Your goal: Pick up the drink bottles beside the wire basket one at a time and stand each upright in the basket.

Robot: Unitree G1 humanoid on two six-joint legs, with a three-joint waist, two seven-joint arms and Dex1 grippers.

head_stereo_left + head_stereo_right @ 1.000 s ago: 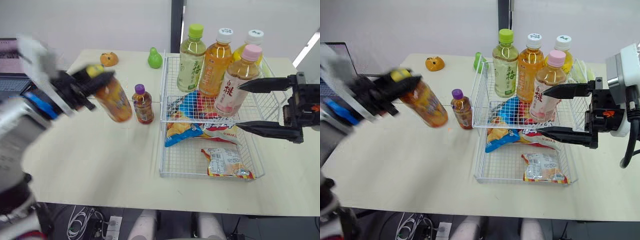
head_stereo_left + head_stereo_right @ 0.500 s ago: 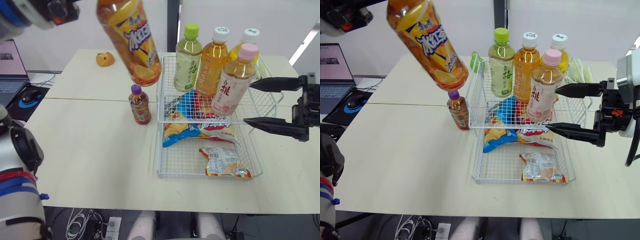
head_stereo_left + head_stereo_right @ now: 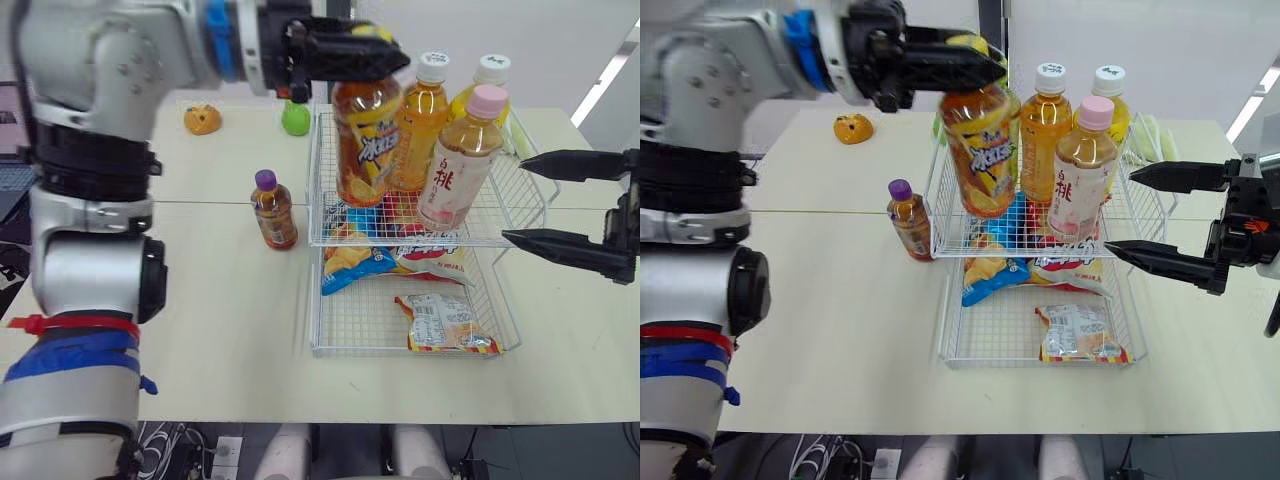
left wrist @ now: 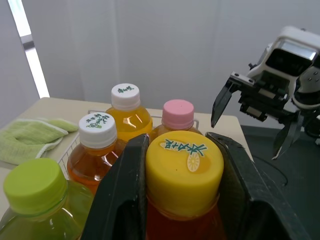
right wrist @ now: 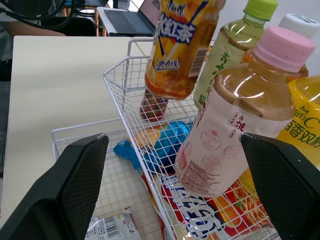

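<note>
One orange bottle (image 3: 362, 140) hangs over the basket (image 3: 370, 351), its cap clamped in the left gripper (image 4: 180, 150). The right gripper (image 3: 515, 198) gapes wide, empty.

Chinese print reads on three of the bottles; the rest is too fine to make out.

The orange tea bottle (image 3: 365, 135) carries 冰红茶 in big white characters on a blue band across its yellow label, and its yellow cap (image 4: 184, 165) has a row of small green characters I cannot read. The pink-capped bottle (image 3: 452, 172) shows a large red 桃 with a smaller 白 above it on its white label. The yellow bottle (image 5: 300, 135) with the white cap bears 香双 and a large letter C. Print on the white caps and on the snack bags (image 3: 440, 322) is too small to read.
</note>
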